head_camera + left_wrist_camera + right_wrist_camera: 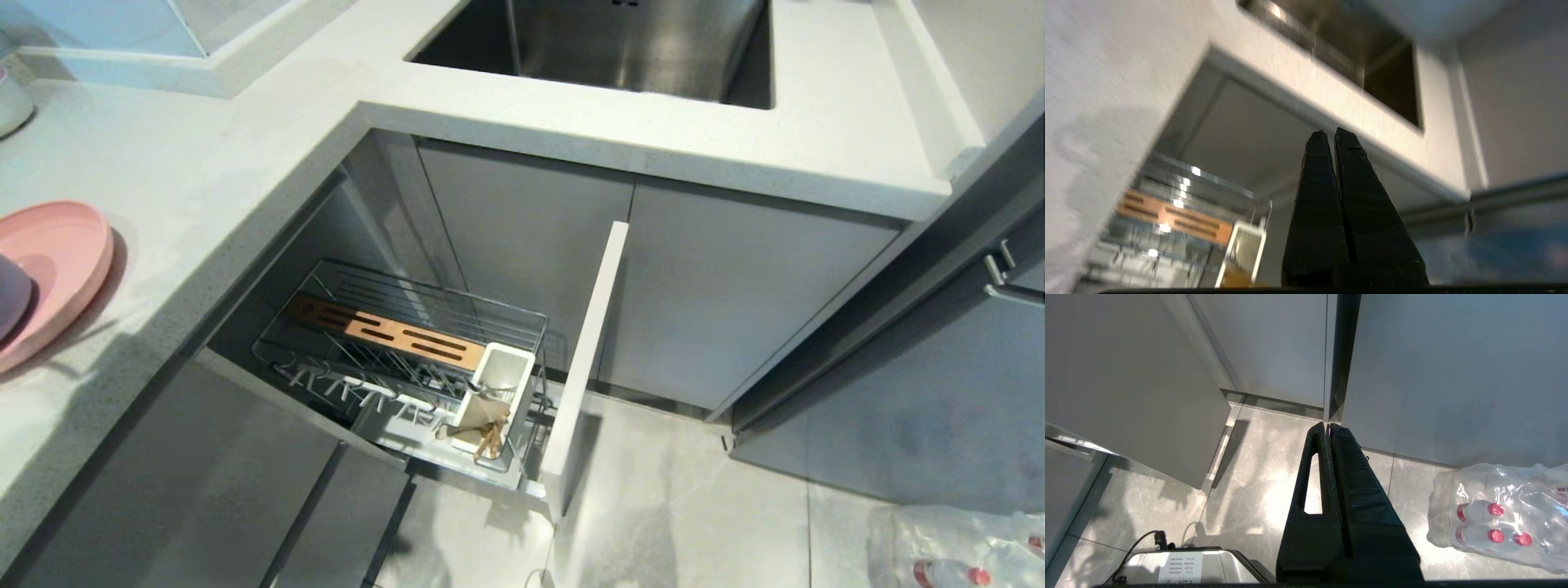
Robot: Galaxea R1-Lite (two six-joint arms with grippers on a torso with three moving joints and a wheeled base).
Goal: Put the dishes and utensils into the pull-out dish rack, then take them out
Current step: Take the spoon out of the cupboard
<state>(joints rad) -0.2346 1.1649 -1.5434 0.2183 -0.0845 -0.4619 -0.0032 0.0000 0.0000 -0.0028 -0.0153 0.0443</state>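
Note:
The pull-out dish rack (408,343) stands drawn out under the counter, with its wooden strip (384,331), white utensil cup (500,390) and front panel (584,359). Brown chopstick ends (490,439) show at the cup's near side, and a slim silver utensil (482,392) seems to lean inside it. The pink plate (49,269) lies on the counter at far left, with the blue-grey bowl (8,294) on it at the picture's edge. My left gripper (1331,132) is shut and empty, up in the air beside the rack (1180,192). My right gripper (1327,425) hangs shut over the floor. Neither arm shows in the head view.
A steel sink (620,41) is set in the white countertop (204,180) behind the rack. Grey cabinet doors (718,302) close the corner. A wrapped pack of water bottles (1494,514) lies on the tiled floor at right, and the robot's base (1188,567) is below.

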